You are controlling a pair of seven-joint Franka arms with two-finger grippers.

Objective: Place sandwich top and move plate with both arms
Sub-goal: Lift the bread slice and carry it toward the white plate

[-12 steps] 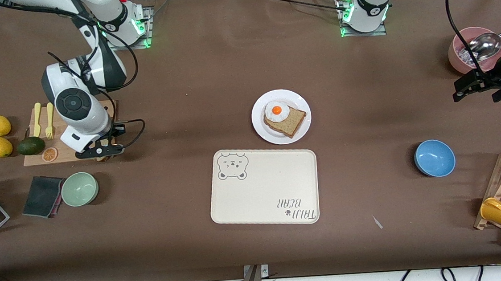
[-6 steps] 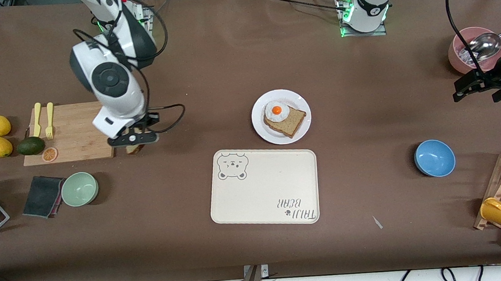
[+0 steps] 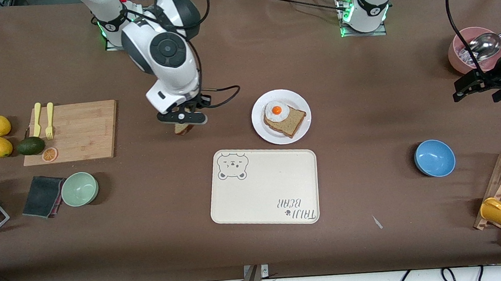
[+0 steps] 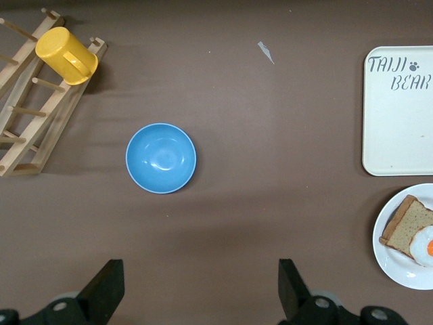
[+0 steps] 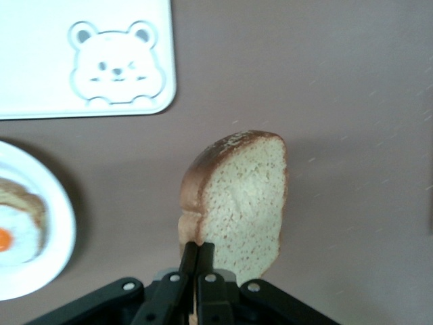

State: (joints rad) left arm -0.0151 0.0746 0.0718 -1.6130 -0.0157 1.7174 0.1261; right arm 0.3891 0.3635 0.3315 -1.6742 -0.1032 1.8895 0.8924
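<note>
We carry the sandwich top [image 5: 238, 203] hanging on edge, pinched at its crust in our right gripper [image 3: 182, 118], so it clears the table toward the plate [image 3: 260, 126]. Our left gripper [image 4: 199, 291] waits, fingers spread, empty.

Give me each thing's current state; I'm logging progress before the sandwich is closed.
sandwich top: gripped by its edge, in the air, hanging below the pincer.
right pincer: shut on the sandwich top, over bare table between cutting board and plate.
plate: on the table, holding egg-topped bread slice, uncovered.
left pincer: open, holds nothing, waiting.
tray: nothing on it.
</note>
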